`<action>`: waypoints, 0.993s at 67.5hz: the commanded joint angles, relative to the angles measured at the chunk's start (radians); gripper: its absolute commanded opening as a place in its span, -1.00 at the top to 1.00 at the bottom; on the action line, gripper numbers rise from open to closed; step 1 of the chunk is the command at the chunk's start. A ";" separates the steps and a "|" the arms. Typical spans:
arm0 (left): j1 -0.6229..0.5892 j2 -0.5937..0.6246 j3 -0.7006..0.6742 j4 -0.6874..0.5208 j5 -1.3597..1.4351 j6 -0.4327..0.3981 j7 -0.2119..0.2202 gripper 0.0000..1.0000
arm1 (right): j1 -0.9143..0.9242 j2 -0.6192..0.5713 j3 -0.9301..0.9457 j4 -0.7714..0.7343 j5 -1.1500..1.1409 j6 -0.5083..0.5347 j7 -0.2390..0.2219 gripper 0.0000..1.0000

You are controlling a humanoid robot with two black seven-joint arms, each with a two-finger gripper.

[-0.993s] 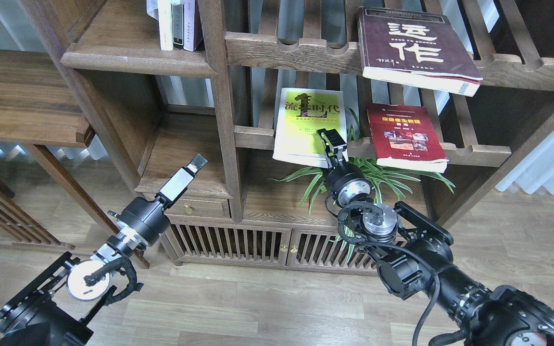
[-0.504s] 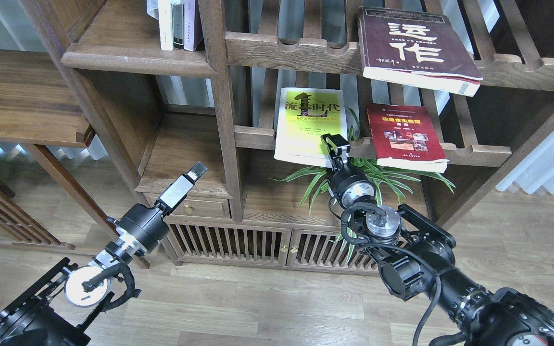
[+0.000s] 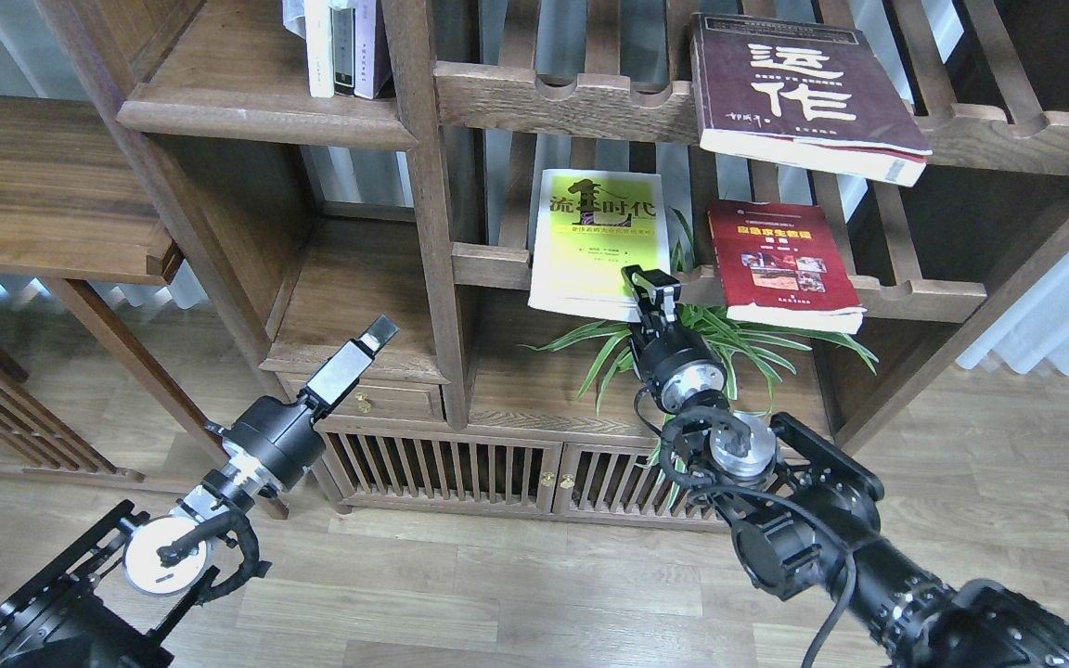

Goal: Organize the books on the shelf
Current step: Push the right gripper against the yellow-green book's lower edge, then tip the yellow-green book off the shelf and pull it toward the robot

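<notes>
there, plant beneath yellow-green book

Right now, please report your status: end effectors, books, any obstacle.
Right end effector at yellow-green book's lower right corner, grip unclear. Left end effector empty, low. Red book, maroon book on slatted racks. Plant under right arm.

The scene was viewed from a single head-mounted camera, angled forward and down. The wooden bookcase was seen close ahead, beyond both grippers; the floor and both arms were taken in beneath them.
</notes>
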 commanded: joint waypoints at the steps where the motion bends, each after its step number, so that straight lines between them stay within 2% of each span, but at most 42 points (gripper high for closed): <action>1: 0.009 0.000 -0.001 0.000 0.000 0.000 0.000 -1.00 | -0.006 0.000 -0.003 0.022 0.000 0.001 0.000 0.89; 18: 0.081 0.011 -0.007 0.006 -0.001 0.000 0.000 -1.00 | -0.018 0.000 0.014 0.110 0.001 0.003 0.000 0.89; 30: 0.083 0.002 -0.014 0.031 -0.001 0.000 -0.002 -1.00 | -0.061 0.000 0.050 0.223 0.003 0.012 0.000 0.89; 51: 0.071 -0.009 -0.047 0.057 -0.032 0.000 -0.013 -1.00 | -0.121 0.000 0.065 0.358 0.006 0.186 -0.006 0.91; 67: 0.077 -0.008 -0.050 0.043 -0.033 0.000 -0.016 -1.00 | -0.213 -0.011 0.062 0.495 0.010 0.188 -0.011 0.91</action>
